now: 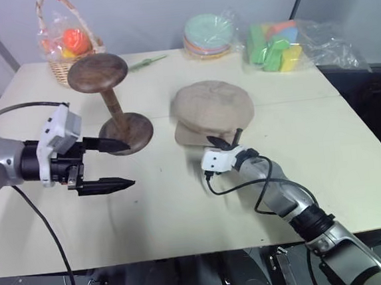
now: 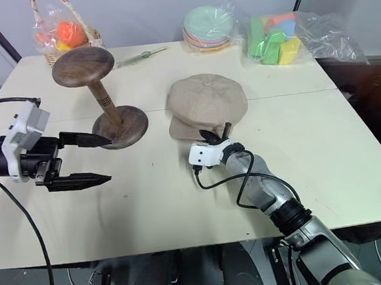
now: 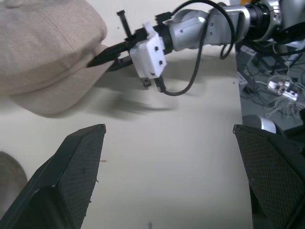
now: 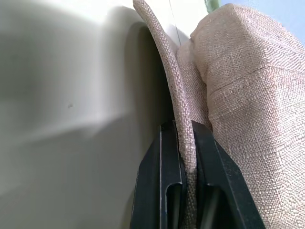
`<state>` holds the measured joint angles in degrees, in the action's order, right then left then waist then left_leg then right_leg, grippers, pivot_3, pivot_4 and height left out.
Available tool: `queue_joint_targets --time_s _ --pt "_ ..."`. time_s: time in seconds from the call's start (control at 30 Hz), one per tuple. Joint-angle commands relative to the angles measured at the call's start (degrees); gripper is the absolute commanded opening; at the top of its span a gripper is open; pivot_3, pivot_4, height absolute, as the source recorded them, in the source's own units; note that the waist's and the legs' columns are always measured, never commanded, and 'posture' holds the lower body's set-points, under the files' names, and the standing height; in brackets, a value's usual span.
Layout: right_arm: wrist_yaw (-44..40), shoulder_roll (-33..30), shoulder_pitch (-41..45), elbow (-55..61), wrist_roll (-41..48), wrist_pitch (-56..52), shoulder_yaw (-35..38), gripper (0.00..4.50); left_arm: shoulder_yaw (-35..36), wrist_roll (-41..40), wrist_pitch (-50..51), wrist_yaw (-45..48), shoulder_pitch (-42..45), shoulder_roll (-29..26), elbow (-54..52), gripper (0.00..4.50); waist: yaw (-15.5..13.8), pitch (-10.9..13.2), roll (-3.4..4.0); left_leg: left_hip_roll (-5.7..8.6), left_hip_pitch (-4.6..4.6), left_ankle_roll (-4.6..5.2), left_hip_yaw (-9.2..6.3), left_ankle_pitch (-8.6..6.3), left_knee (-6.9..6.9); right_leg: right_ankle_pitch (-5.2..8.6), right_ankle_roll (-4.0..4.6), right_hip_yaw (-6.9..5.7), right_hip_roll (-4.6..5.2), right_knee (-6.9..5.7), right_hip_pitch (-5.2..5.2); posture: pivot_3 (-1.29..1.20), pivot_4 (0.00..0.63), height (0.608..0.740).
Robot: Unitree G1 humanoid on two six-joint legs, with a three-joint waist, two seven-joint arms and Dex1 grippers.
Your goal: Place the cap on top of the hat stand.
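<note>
Right wrist view gives the closest look: the right hand (image 4: pixel 187 157) is clenched on the brim of the cap (image 4: pixel 238 95), its two black fingers (image 4: pixel 159 176) pinching the thin fabric edge between them. The brim is likely chosen because it is the one flat, stiff part that narrow fingers can hold; the puffy crown would only crumple.

From the head cameras, that hand sits near the middle of the worktop (image 1: pixel 183 210), reaching toward 12 o'clock into the near edge of the cap, which it holds up by the brim, crown up. At 9 o'clock, the left hand (image 1: pixel 106 164) hangs released, fingers spread wide and pointing across toward the right, holding nothing; it seems parked near the stand, perhaps ready to steady it or help spread the cap.

At about 9 o'clock from the cap, the hat stand (image 1: pixel 102 90) is upright on its round base, its domed top bare, so the placing is not yet done. Along the far edge sit a wicker basket (image 1: pixel 69 50), a stack of plates (image 1: pixel 209 35) and a bag of coloured blocks (image 1: pixel 275 45).
</note>
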<state>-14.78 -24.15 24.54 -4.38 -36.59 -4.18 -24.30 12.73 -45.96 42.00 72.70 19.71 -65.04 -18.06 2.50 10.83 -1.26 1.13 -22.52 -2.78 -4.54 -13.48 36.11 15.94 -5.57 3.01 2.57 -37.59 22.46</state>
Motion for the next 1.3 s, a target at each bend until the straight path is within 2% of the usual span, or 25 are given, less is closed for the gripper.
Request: queue_joint_targets --time_s 0.03,0.17,0.3,0.5,0.67,0.8,0.9,1.07,1.3 --pt "-3.78 -3.00 1.32 6.80 4.12 0.83 5.72 0.05 8.11 -3.78 3.21 -5.84 -0.82 1.71 -0.44 4.50 -0.09 0.03 0.06 -0.01 -0.01 0.00 -0.04 0.00 0.01 0.00 -0.01 0.00 0.03 0.00 0.01 0.00 0.150 0.740" --pt "-7.03 -6.10 10.39 10.57 9.54 5.92 10.85 0.05 19.26 -10.87 8.89 -16.92 -1.86 6.19 -2.30 4.50 0.10 0.16 0.08 0.00 -0.03 0.00 -0.15 0.00 0.03 -0.01 -0.03 0.00 0.09 0.00 0.02 0.00 0.150 0.740" --pt "-7.18 -5.49 22.78 5.19 11.98 11.86 11.62 0.05 30.40 -16.59 12.68 -26.29 -5.70 9.67 -5.60 4.50 1.08 0.19 0.11 -0.09 -0.03 0.00 -0.16 0.00 -0.13 0.00 -0.01 0.00 0.03 -0.04 0.17 0.00 0.150 0.740" --pt "-3.95 2.43 38.36 -7.96 14.66 20.83 10.20 0.05 43.74 -21.22 14.64 -33.34 -14.77 12.39 -8.41 4.50 1.49 0.18 0.09 -0.15 -0.03 -0.02 -0.14 0.00 -0.22 0.05 0.09 0.03 0.06 -0.06 0.24 0.00 0.150 0.740" --pt "-2.04 10.79 46.40 -18.39 15.07 28.84 7.32 0.05 52.04 -24.93 14.90 -36.68 -20.22 12.07 -8.18 4.50 1.28 0.19 0.09 -0.10 -0.04 -0.04 -0.16 0.00 -0.21 0.05 0.11 0.02 0.09 -0.05 0.24 0.00 0.150 0.740" --pt "-1.27 16.05 48.05 -23.65 13.95 33.95 4.07 0.05 55.28 -26.95 14.52 -38.52 -22.67 11.43 -8.35 4.50 1.30 0.15 0.04 -0.07 -0.04 -0.07 -0.19 0.00 -0.22 0.05 0.11 0.00 0.12 -0.03 0.22 0.00 0.150 0.740" --pt "-1.19 18.09 45.34 -24.42 12.78 35.67 1.57 0.05 56.38 -27.39 13.98 -39.00 -24.39 11.07 -8.64 4.50 1.22 0.13 0.00 -0.05 -0.04 -0.09 -0.22 0.01 -0.22 0.06 0.12 -0.02 0.13 -0.01 0.20 0.00 0.150 0.740" --pt "-1.99 20.46 39.17 -26.38 9.94 33.66 -2.73 0.05 56.79 -27.98 13.21 -39.35 -25.39 9.94 -8.18 4.50 1.24 0.11 -0.04 -0.04 -0.03 -0.11 -0.24 0.02 -0.23 0.07 0.14 -0.03 0.12 0.00 0.19 0.00 0.150 0.740" --pt "1.17 22.57 37.73 -30.78 6.51 29.74 -3.76 0.05 53.79 -27.20 11.89 -38.54 -24.47 8.11 -6.76 4.50 1.46 0.11 -0.05 -0.05 -0.01 -0.26 -0.24 0.11 -0.48 0.08 0.19 -0.02 0.08 -0.01 0.31 0.00 0.150 0.740"
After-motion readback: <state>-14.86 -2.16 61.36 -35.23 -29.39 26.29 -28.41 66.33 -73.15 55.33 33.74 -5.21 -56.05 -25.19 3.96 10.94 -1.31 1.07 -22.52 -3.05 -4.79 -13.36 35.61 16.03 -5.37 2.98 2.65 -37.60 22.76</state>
